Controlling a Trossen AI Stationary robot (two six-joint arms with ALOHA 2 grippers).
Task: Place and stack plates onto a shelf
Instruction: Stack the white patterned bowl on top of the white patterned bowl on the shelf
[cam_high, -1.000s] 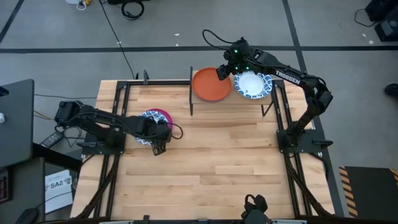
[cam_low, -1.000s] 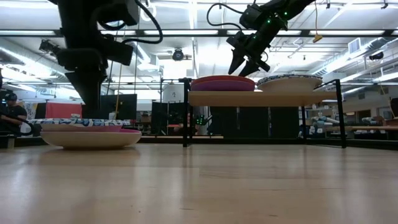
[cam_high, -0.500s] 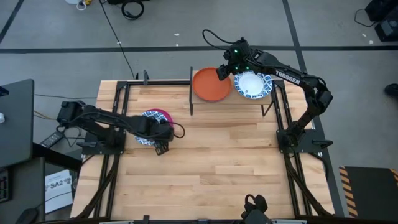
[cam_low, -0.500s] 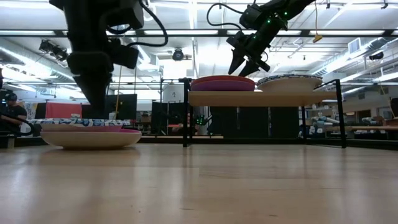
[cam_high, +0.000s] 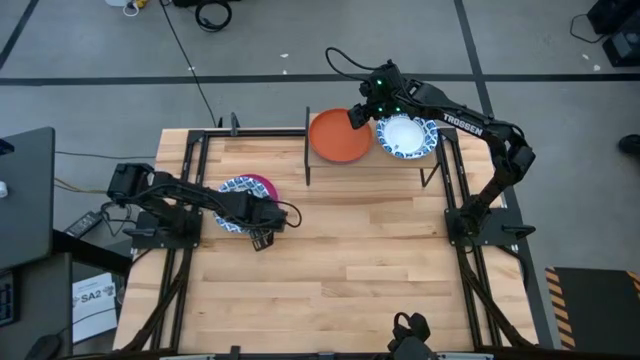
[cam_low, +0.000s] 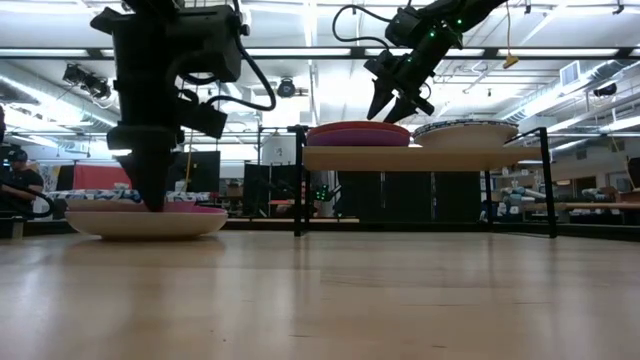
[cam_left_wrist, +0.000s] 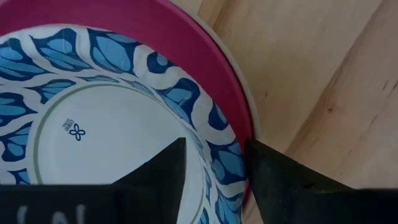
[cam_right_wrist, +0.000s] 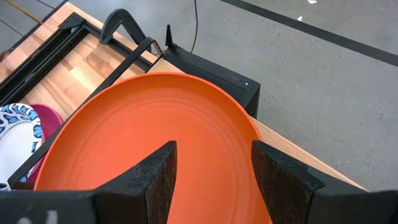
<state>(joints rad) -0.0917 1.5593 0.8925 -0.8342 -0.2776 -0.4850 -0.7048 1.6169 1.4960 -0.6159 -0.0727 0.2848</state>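
High view: the left tool (cam_high: 262, 226) sits at the near right rim of a blue-patterned plate (cam_high: 236, 190) that lies on a magenta plate (cam_high: 264, 185) on the worktop (cam_high: 340, 270). The right tool (cam_high: 360, 116) hangs over the shelf (cam_high: 433, 157), between an orange plate (cam_high: 338, 137) and a second blue-patterned plate (cam_high: 405, 136), both resting on the shelf.

Low view: the left tool (cam_low: 150, 195) reaches down to the stacked pair, whose cream underside (cam_low: 145, 222) curves up from the worktop. The right tool (cam_low: 392, 105) is clear above the shelf stack, with its fingers spread and nothing between them.

Left wrist view: the left tool (cam_left_wrist: 214, 165) has its fingers spread astride the patterned rim, one over the white well, one outside near the magenta edge; they are not yet pinched on it.

Right wrist view: the right tool (cam_right_wrist: 211, 165) is spread and empty over the orange plate.

Handling: the plates look stiff, thin and light, probably smooth and slippery. The raised rim is the sensible hold; a pinch there may tilt the plate or drag the magenta one along.
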